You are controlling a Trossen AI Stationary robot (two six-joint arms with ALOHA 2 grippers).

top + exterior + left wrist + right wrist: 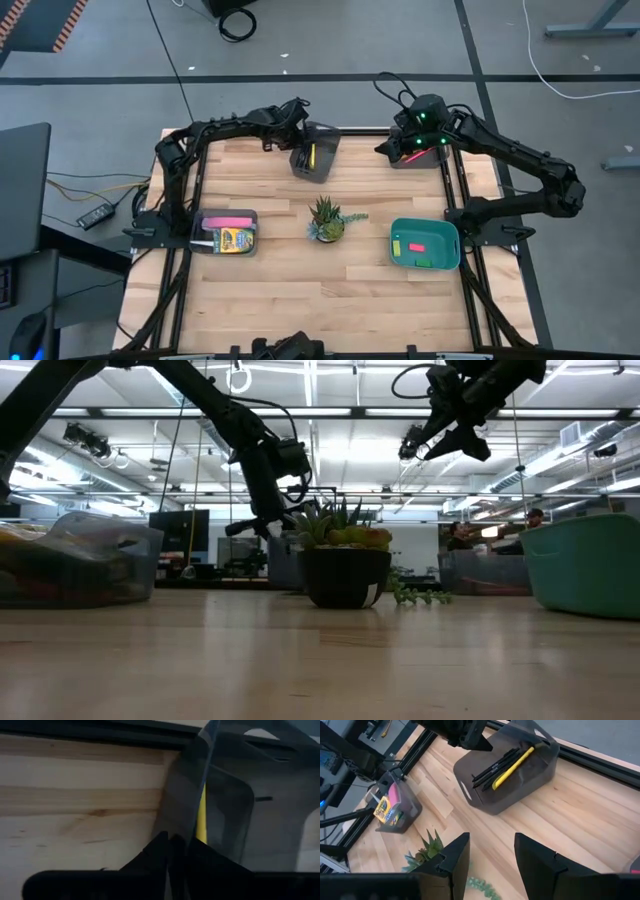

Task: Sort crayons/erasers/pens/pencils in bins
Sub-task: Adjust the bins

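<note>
Sorting looks almost finished, judging by where things lie. The dark bin [507, 772] at the far edge of the worktop [280, 290] holds the black pens [492, 770] and the yellow pen [514, 766], lying side by side along its floor. The left hand [293, 125] sits right at that bin's near wall, just outside it; in its own wrist view the fingers [160, 852] stand close together with only a narrow gap, and I cannot tell whether they are closed or parting. Nothing shows between them. My reading is that this hand has further business at the pen bin.

The right hand [491, 855] hovers above the worktop beside the far grey bin [420, 155], where something red, probably the pencils [428, 152], lies right under it. Its fingers stand clearly apart and carry nothing.

Well off from both hands, toward the front of the worktop, the crayon box [235, 240] rests in a grey bin [200, 225] together with a long pink bar [230, 219], and the teal bin [450, 235] holds small eraser blocks [417, 248]. A potted plant [326, 220] stands between those two bins.

No loose item shows on the bare wood. The next move probably calls for the left hand to lift clear of the bin wall without nudging it.
</note>
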